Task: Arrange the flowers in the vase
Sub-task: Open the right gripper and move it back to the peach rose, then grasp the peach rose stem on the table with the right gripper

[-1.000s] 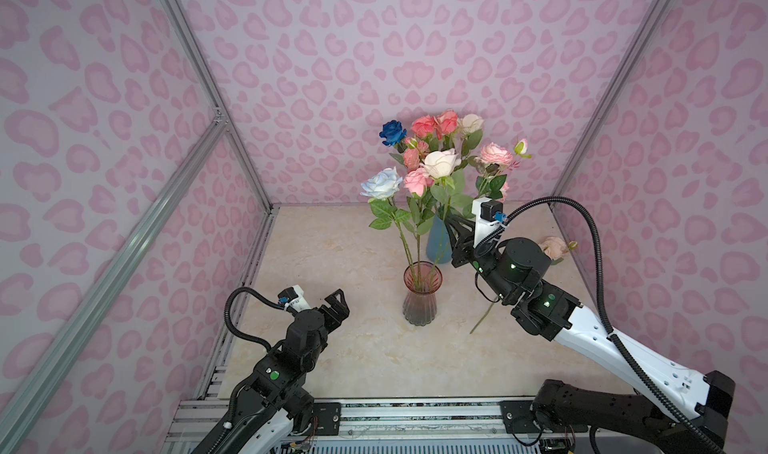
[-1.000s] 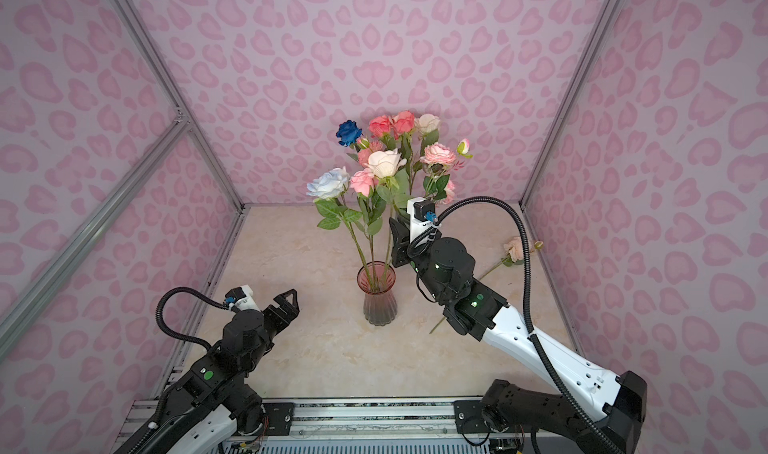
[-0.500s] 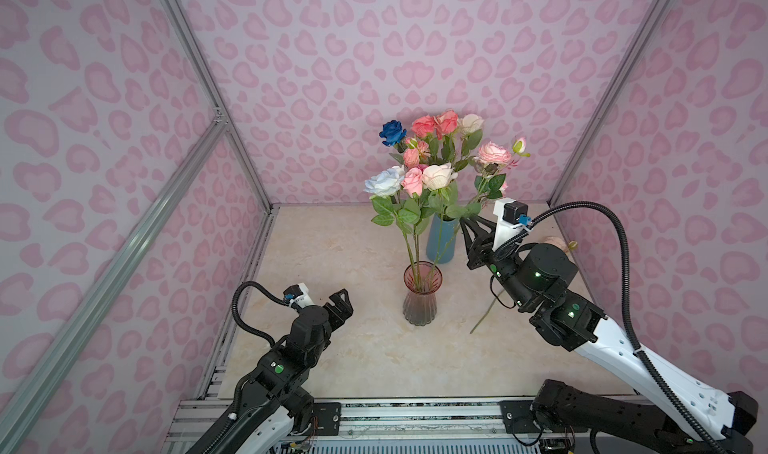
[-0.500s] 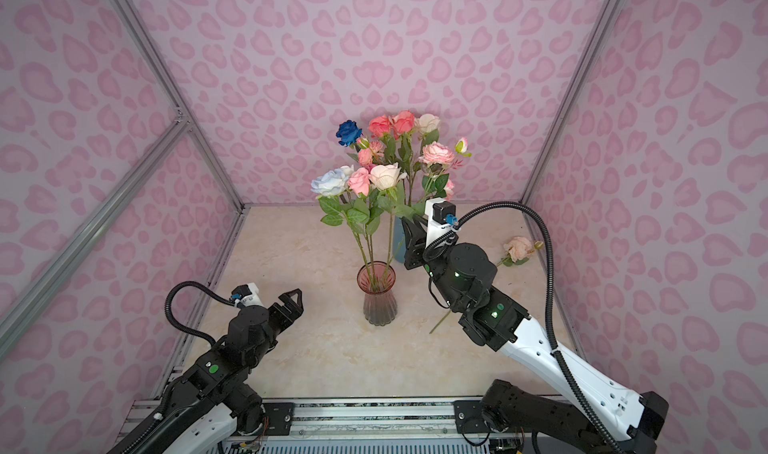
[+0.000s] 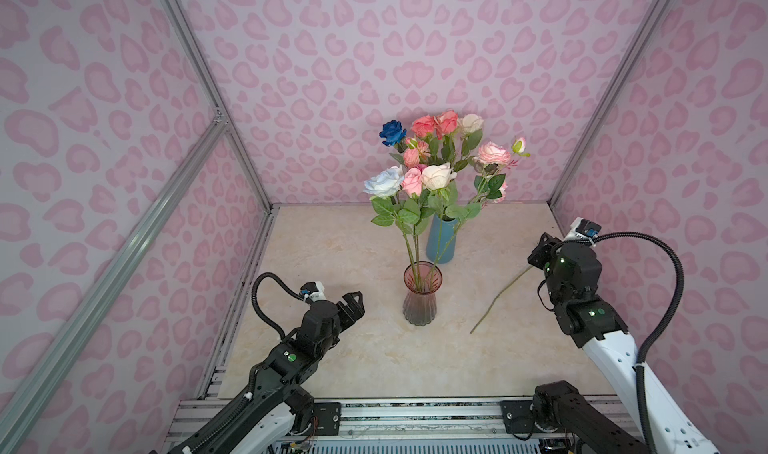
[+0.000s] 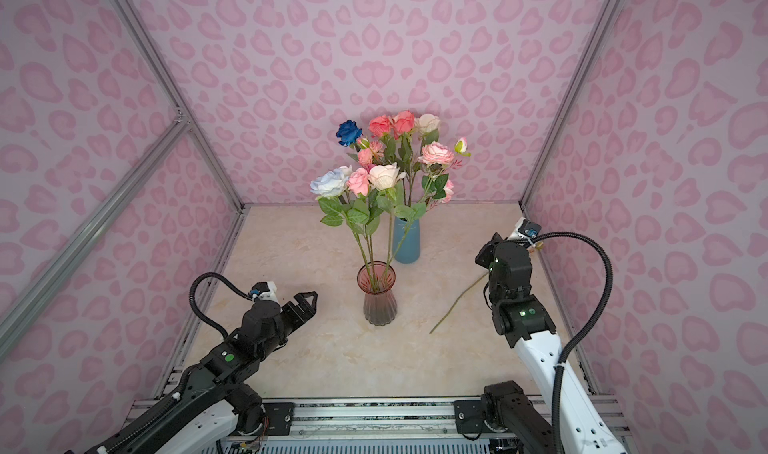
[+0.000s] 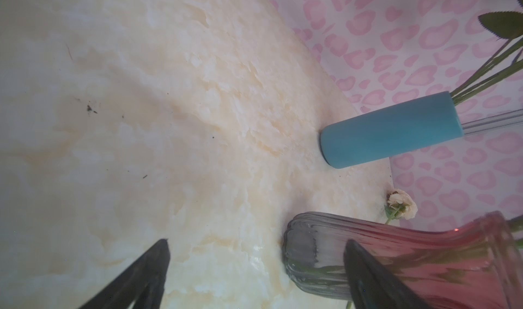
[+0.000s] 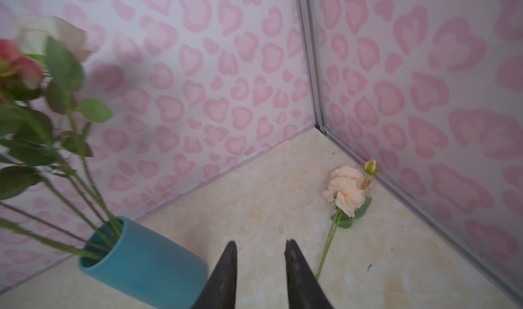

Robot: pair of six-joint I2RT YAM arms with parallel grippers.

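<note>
Starting at your left, the left gripper (image 5: 351, 302) hangs low over the marble-patterned tabletop (image 5: 316, 240) with its jaws spread wide and nothing in them. It sits near the ribbed pink glass vase (image 5: 419, 302), apart from it, which looks to me like a stand-by pose from which it could steady the glass if a stem tips it. That vase stands upright near the middle of the table and holds three long-stemmed roses (image 5: 412, 180), pale blue, pink and cream, their stems crossing in the narrow neck so that the heads fan out above. Close behind it the blue cylindrical ceramic vase (image 5: 441, 240) carries the bigger bunch (image 5: 440, 140) of deep blue, coral, cream and pink blooms, so I take it for the supply and the glass one for the target, though you cannot settle that from here. Further right, one peach peony-like flower (image 8: 346, 193) lies flat on the table, its head and small bud near the right wall, its bare stem (image 5: 498, 300) running toward the front. The right gripper (image 8: 260, 244) hovers above that flower, jaws parted by a narrow gap and empty, with the stem just to one side of them; you would need to bring the gap across the stem before closing
</note>
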